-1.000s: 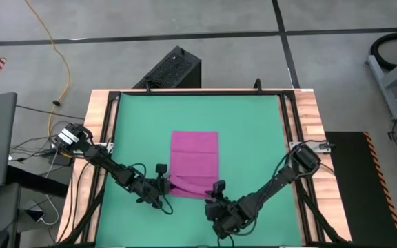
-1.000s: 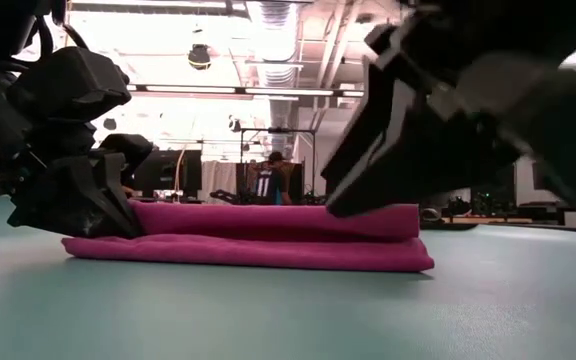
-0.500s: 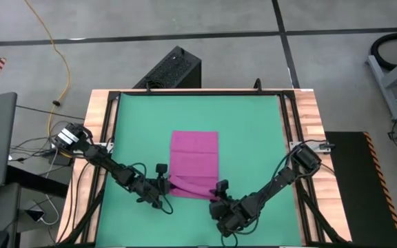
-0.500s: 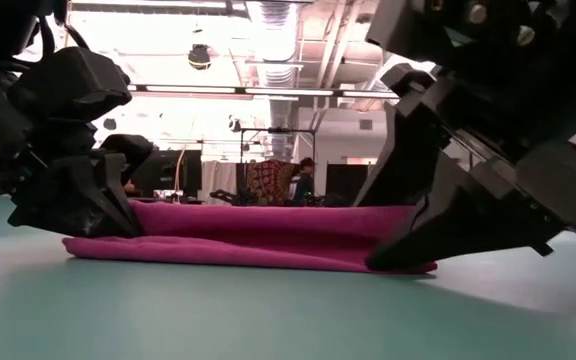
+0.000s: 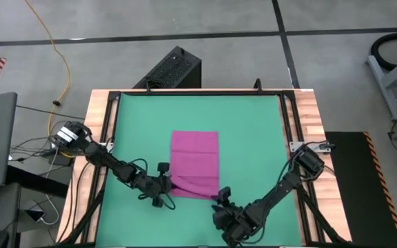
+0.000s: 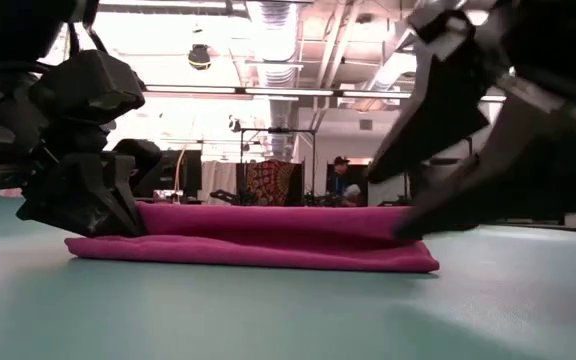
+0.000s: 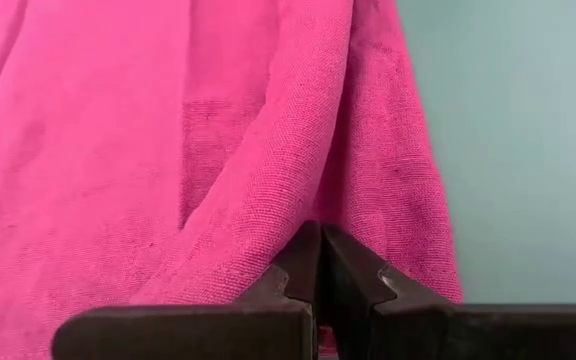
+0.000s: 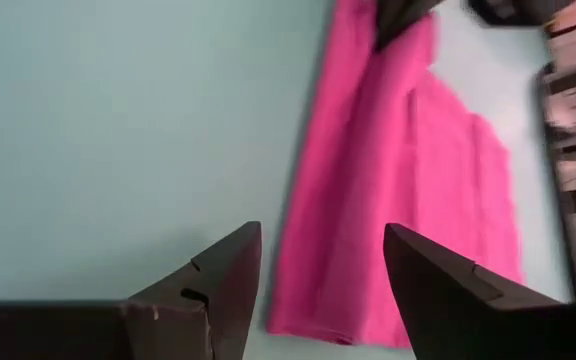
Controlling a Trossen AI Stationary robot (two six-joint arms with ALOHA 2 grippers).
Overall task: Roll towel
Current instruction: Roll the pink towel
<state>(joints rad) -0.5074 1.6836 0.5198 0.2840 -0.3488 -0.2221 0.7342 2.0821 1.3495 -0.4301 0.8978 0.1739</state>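
Left gripper (image 5: 165,183) sat at the lower-left corner of the towel (image 5: 195,164) in the high view, its two fingers pressed together on a raised fold of pink cloth, as the left wrist view showed the dark tips (image 7: 320,262) meeting with fabric bunched right above them. That pinch looked meant to keep the near edge lifted and doubled over, the start of a roll. The towel lay near the centre of the green mat (image 5: 253,131), a little toward the bottom of the high frame, mostly flat, with its lower edge turned up into a low ridge; in the low view that ridge ran across the middle of the frame as a thicker band over a thin bottom layer (image 6: 268,240). Right gripper (image 5: 223,201) was just beyond the towel's lower-right corner in the high view, its fingers spread wide and holding nothing; the right wrist view showed the towel's pink end in the gap between them, with its folded edge. Judging by this placing, the right arm stood ready to take the opposite end of the fold so that both ends could turn evenly. One end held and the other free risked a skewed roll. Little of the rolling appeared done.
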